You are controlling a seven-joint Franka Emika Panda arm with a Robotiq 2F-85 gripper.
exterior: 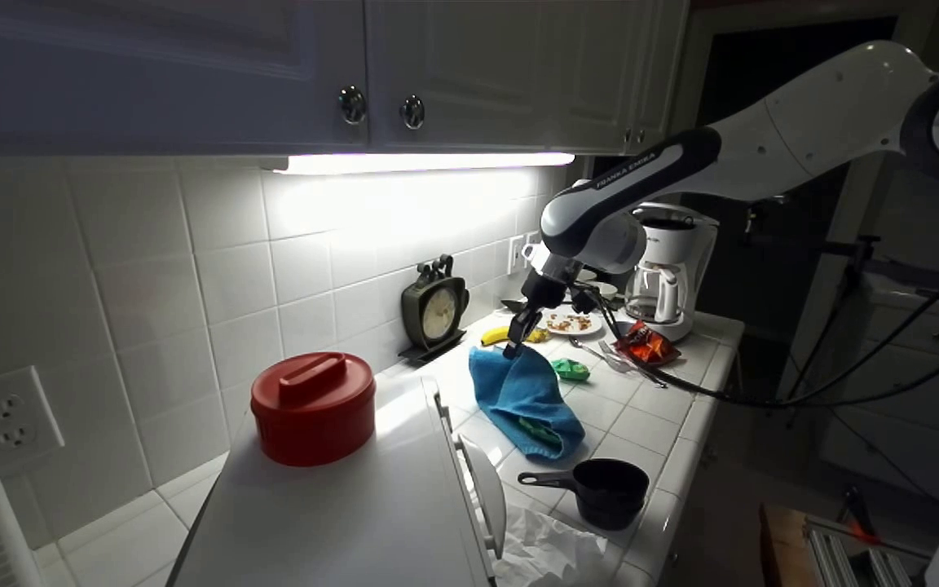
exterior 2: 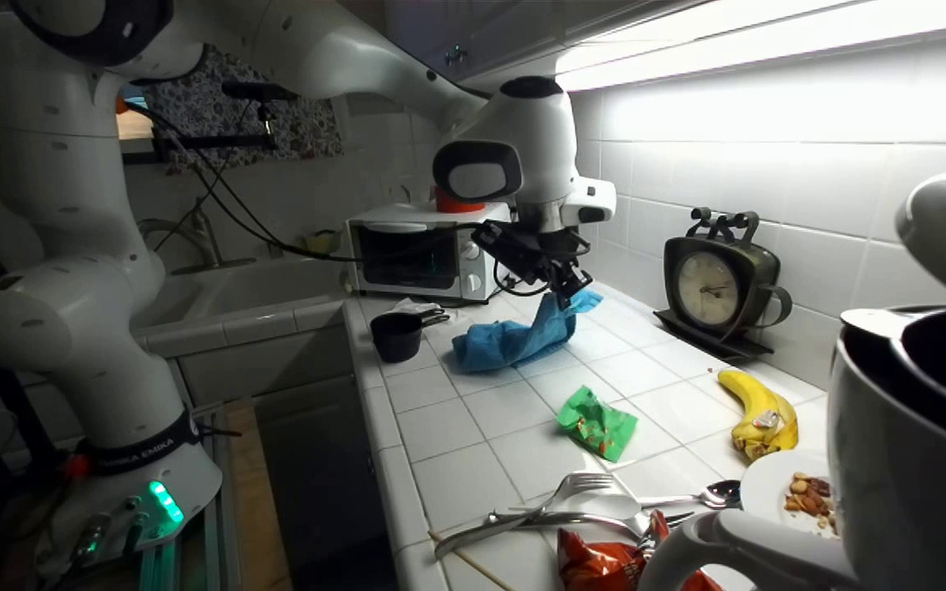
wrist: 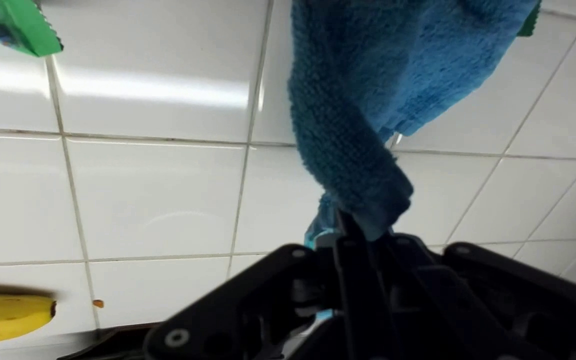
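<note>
My gripper (wrist: 360,232) is shut on a corner of a blue towel (wrist: 338,125), whose cloth bunches at the fingertips in the wrist view. In both exterior views the gripper (exterior: 513,349) points down at the towel's raised end. The rest of the blue towel (exterior 2: 506,343) slopes down and rests on the white tiled counter. A bit of a green wrapper (exterior: 540,432) shows at the towel's lower fold; most of it is covered. Apart from the towel lies a crumpled green packet (exterior 2: 596,423).
A black pot (exterior: 610,493) and a white toaster oven (exterior 2: 407,254) stand near the towel. A scale-shaped clock (exterior 2: 707,287) is by the wall. Also on the counter are a banana (exterior 2: 756,410), cutlery (exterior 2: 580,501), a red bag (exterior: 646,344), a plate (exterior: 588,328) and a coffee maker (exterior: 665,261).
</note>
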